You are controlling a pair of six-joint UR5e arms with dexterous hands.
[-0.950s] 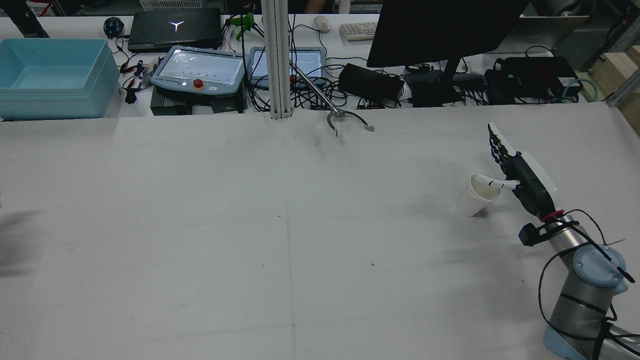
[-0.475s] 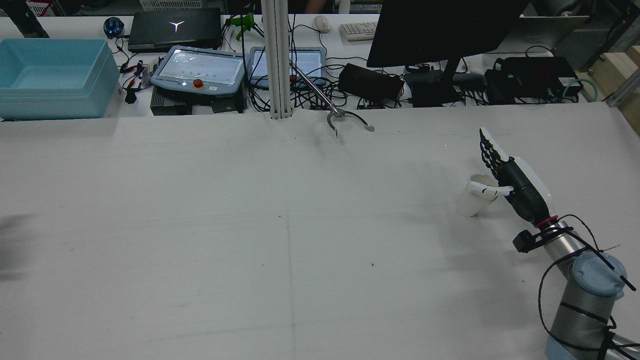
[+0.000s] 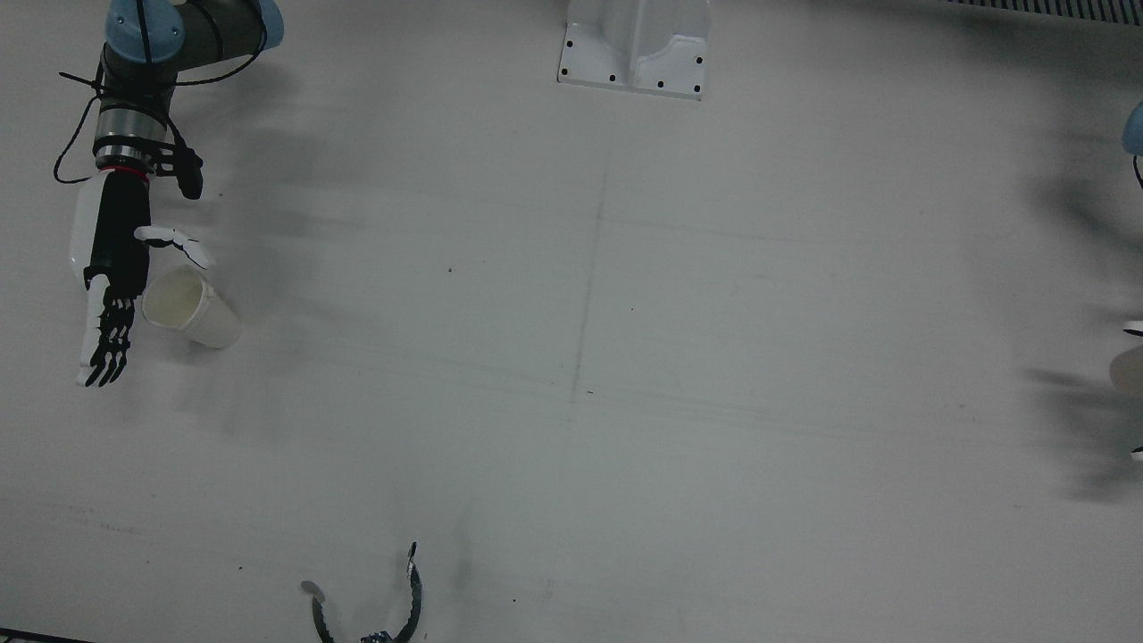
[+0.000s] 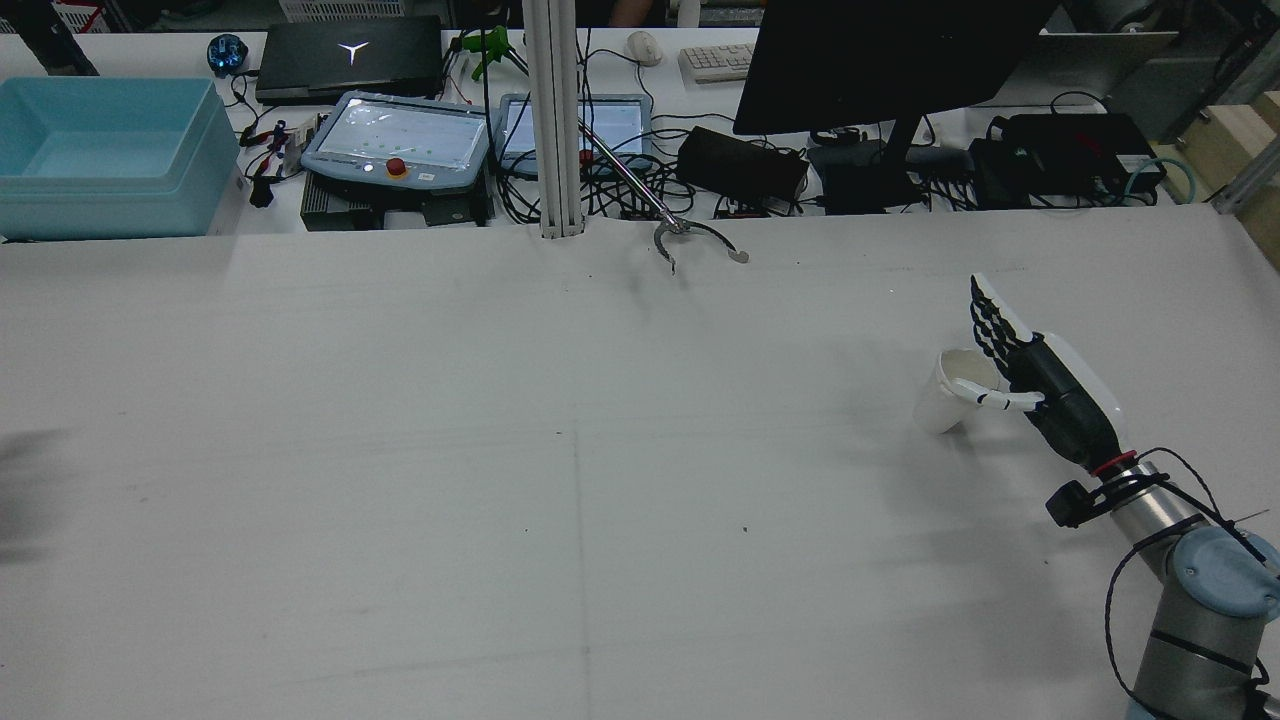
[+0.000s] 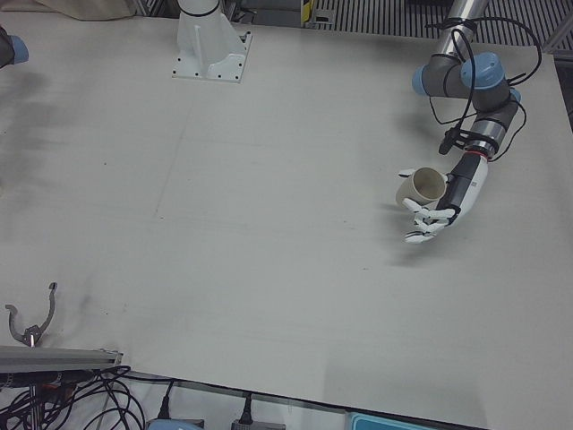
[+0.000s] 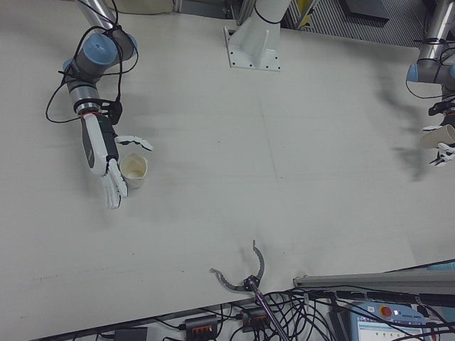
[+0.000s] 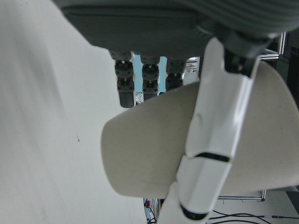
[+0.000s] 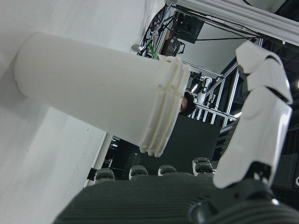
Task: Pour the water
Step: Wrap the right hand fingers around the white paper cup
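A white paper cup [image 4: 945,395] stands upright on the table at the robot's right, also seen in the front view [image 3: 192,310] and close up in the right hand view [image 8: 93,93]. My right hand [image 4: 1040,385] is open right beside it, fingers straight along its side and thumb over the rim, not closed on it. My left hand [image 5: 448,202] is outside the rear view. It holds a second paper cup [image 5: 425,185] off the table, thumb across the cup's wall [image 7: 149,154].
A metal grabber claw [image 4: 690,238] lies at the table's far edge. Behind that edge are a blue bin [image 4: 100,150], teach pendants, cables and a monitor. A white post base [image 3: 634,54] sits mid-table on the robot's side.
My right hand swung forward, then came back beside the cup, with the thumb still over the rim. The cup has not moved.
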